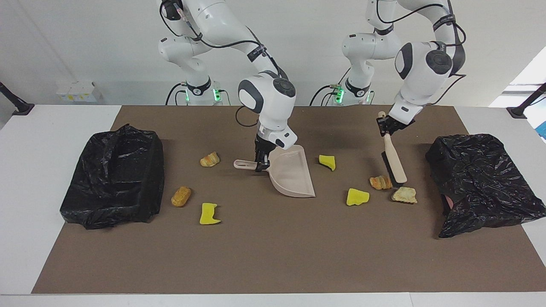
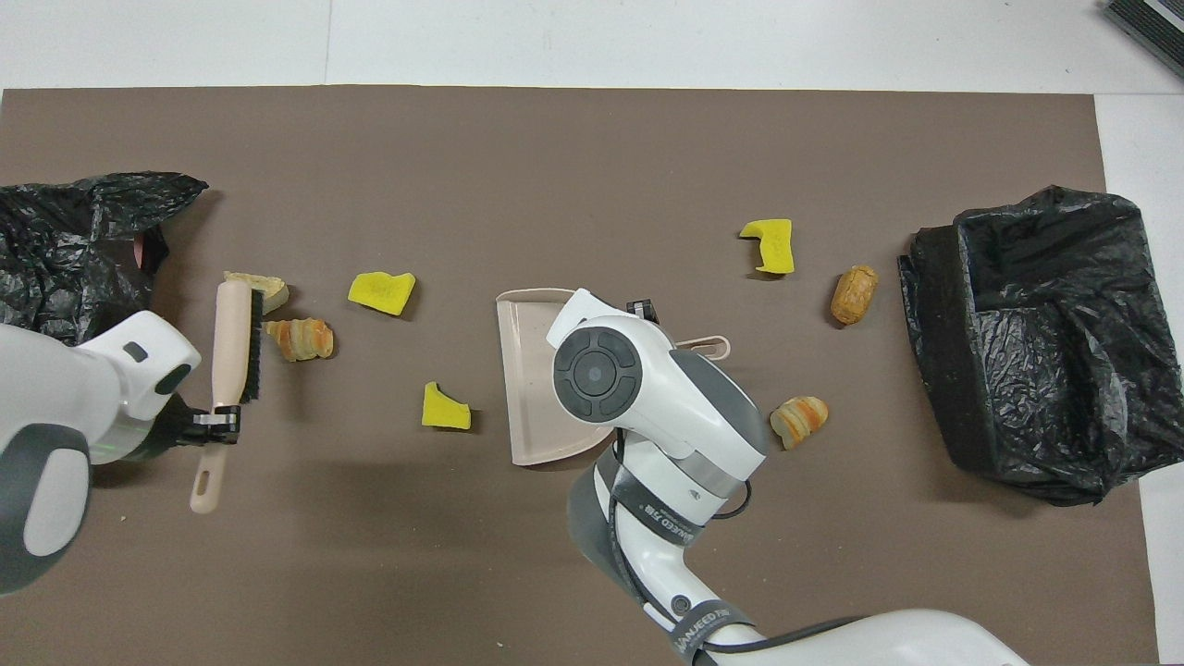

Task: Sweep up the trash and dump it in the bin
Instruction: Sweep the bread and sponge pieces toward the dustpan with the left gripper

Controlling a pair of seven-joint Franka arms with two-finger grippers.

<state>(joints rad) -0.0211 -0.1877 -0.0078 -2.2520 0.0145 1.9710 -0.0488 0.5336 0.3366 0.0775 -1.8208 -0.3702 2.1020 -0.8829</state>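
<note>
On the brown mat point(image 1: 264, 256) two black-bagged bins sit at the ends: one point(image 1: 113, 177) at the right arm's end, one point(image 1: 482, 183) at the left arm's end. Mid-table the beige dustpan point(image 1: 292, 175) rests tilted on its lip, its handle clamped in the closed fingers of the right gripper point(image 1: 261, 164). The left gripper point(image 1: 386, 127) is closed on the handle of a hand brush point(image 1: 394, 162), whose bristles come down beside a croissant piece point(image 1: 379, 182) and a pale bread piece point(image 1: 404, 195) near the left-end bin. The sweeping step looks to be in hand. Of the trash, nothing lies in the pan yet: yellow chunks point(image 1: 327, 162), point(image 1: 357, 197) lie between brush and pan, and three bits point(image 1: 210, 159), point(image 1: 181, 196), point(image 1: 209, 214) lie toward the right-end bin. Next, the brush likely must drag those pieces toward the pan's mouth.
</note>
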